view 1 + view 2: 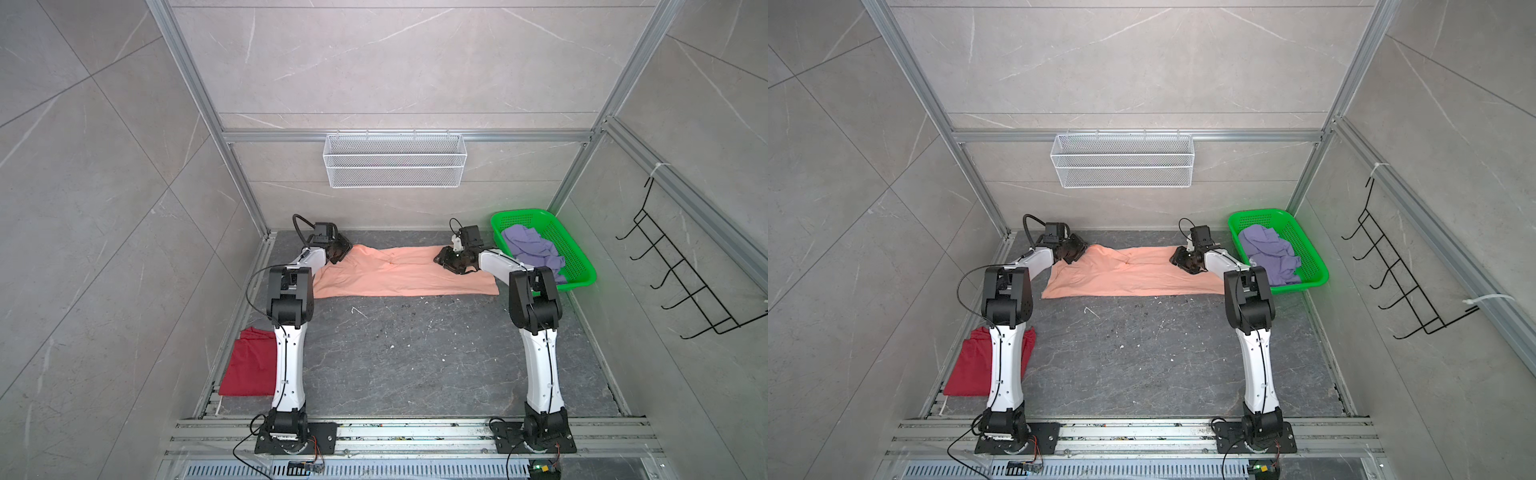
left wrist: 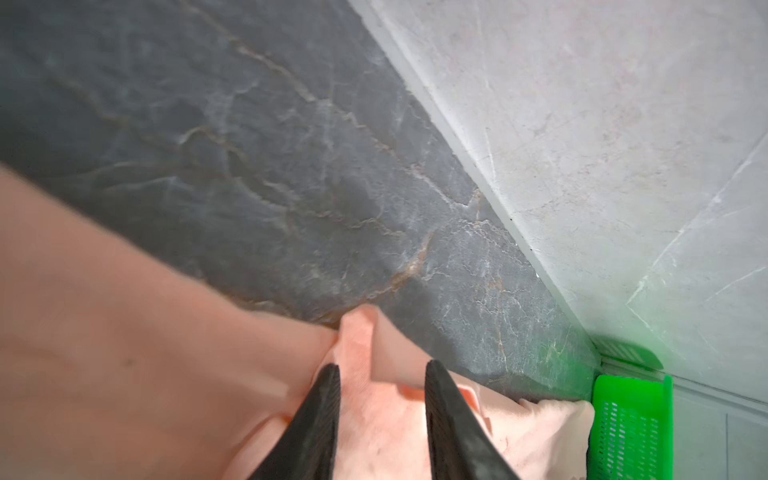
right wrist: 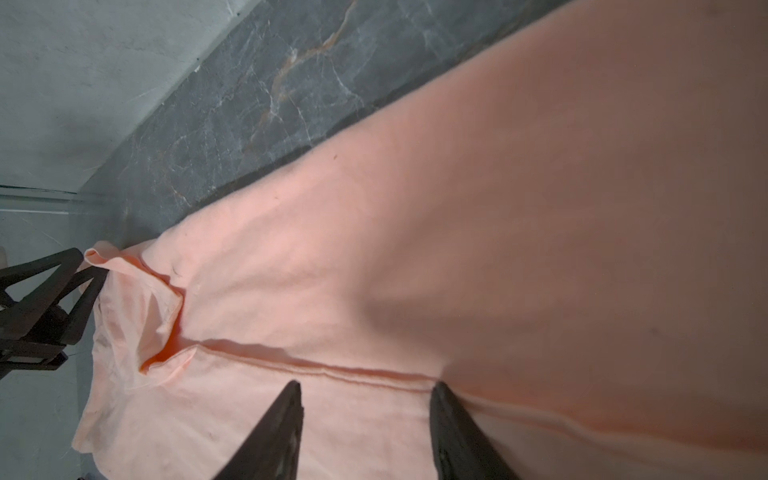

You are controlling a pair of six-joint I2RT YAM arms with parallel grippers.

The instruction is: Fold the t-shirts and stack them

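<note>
Peach-orange t-shirt point(image 1: 399, 274) is spread crosswise over the far half of the dark stone-look tabletop point(image 1: 415, 357). It lies mostly flat with a crease near the middle, and only plain cloth faces up. My left gripper point(image 2: 380, 365) sits at the shirt's far left corner. Its jaws are parted, with a small ridge of peach cloth poking up just past the fingertips point(image 2: 328, 374). My right gripper point(image 3: 365, 384) is down on the shirt's far right end, jaws apart as well, fingers straddling a hem seam and clamping nothing that I can see. Both top views show the two grippers low on the cloth.

The dark red t-shirt point(image 1: 971, 365) lies folded at the near left table edge, partly behind the left arm. The lavender t-shirt point(image 1: 532, 249) is crumpled in the green perforated basket point(image 1: 582, 270), far right corner. A white mesh basket point(image 1: 395, 166) hangs on the back wall, and a black hook rack point(image 1: 685, 270) on the right.
</note>
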